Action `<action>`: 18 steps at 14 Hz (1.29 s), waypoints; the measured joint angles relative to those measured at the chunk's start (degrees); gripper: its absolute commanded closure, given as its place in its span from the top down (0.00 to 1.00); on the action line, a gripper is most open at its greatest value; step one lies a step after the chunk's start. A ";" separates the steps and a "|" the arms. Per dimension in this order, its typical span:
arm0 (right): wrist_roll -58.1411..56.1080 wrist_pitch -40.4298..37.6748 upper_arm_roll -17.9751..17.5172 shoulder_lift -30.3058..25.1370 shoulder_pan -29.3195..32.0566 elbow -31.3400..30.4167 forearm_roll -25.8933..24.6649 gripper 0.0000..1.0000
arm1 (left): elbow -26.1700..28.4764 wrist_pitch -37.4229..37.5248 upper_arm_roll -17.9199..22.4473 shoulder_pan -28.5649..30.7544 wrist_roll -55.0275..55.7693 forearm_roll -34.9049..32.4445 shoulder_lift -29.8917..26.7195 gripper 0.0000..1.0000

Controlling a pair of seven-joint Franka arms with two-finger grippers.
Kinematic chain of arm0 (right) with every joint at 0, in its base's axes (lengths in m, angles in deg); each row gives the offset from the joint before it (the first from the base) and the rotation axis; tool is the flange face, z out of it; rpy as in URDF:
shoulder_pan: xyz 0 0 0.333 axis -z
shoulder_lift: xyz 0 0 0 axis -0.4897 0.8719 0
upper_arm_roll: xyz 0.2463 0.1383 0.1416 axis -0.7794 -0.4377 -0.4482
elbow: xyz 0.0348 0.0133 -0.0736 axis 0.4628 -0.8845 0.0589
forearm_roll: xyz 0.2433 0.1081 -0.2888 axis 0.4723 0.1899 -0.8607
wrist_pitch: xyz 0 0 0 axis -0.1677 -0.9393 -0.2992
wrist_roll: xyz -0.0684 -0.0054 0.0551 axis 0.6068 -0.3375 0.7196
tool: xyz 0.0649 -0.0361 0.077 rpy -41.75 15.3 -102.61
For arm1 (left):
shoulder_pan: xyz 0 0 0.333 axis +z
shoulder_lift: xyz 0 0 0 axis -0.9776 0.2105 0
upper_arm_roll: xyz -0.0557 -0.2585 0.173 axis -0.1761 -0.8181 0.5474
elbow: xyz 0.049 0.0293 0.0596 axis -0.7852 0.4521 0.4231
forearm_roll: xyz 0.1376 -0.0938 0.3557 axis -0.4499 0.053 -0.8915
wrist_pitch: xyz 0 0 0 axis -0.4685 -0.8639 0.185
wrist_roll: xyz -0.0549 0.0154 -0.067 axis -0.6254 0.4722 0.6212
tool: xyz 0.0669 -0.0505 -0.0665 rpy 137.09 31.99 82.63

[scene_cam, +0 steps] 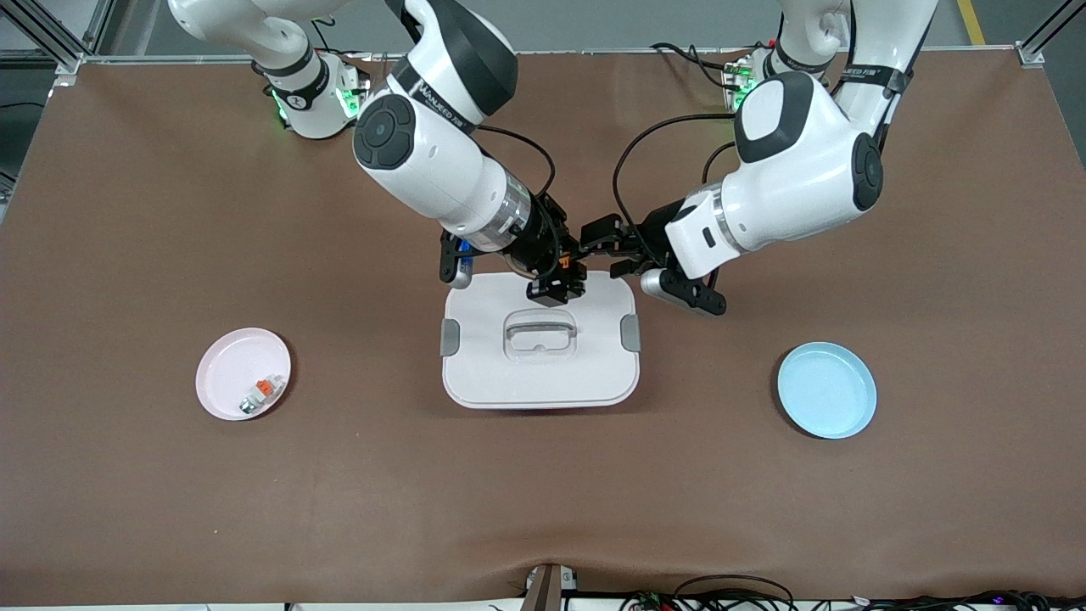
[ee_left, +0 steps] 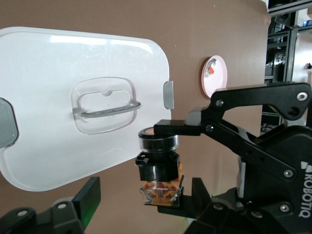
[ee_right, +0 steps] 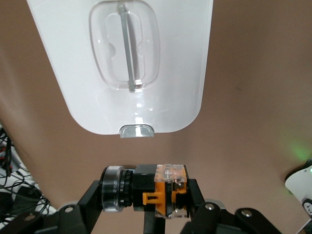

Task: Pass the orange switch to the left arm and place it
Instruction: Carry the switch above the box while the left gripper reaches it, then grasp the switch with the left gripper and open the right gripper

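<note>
This was a robotics lab. Two white arms point(scene_cam: 441, 144) were bolted along one edge of a table point(scene_cam: 170, 212) under a brown cover, framed by aluminium rails point(scene_cam: 51, 34). Loose cables point(scene_cam: 730, 590) trailed at the edge nearest the front camera, and metal shelving point(ee_left: 290, 29) showed in the left wrist view.

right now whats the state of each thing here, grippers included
orange switch: held in the air over the box's edge
right gripper: shut on the orange switch
left gripper: part open, fingers around the switch but not yet gripping it
box: lid on, sits mid-table
pink plate: flat on the table, holds a small piece with an orange tab
blue plate: flat on the table, nothing in it
</note>
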 measured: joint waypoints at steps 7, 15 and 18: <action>0.39 1.26 -0.03 0.75 -0.39 1.17 0.00 0.00 | 0.53 -1.71 -0.01 -0.98 1.68 1.18 0.86 0.62; 0.41 1.26 0.00 1.26 -0.52 1.47 -0.01 0.00 | 0.47 -1.83 -0.03 -1.02 2.19 1.98 1.10 0.00; 0.41 1.25 0.01 1.26 -0.52 1.52 0.00 0.05 | 0.45 -1.82 -0.02 -1.02 2.20 1.98 1.06 0.00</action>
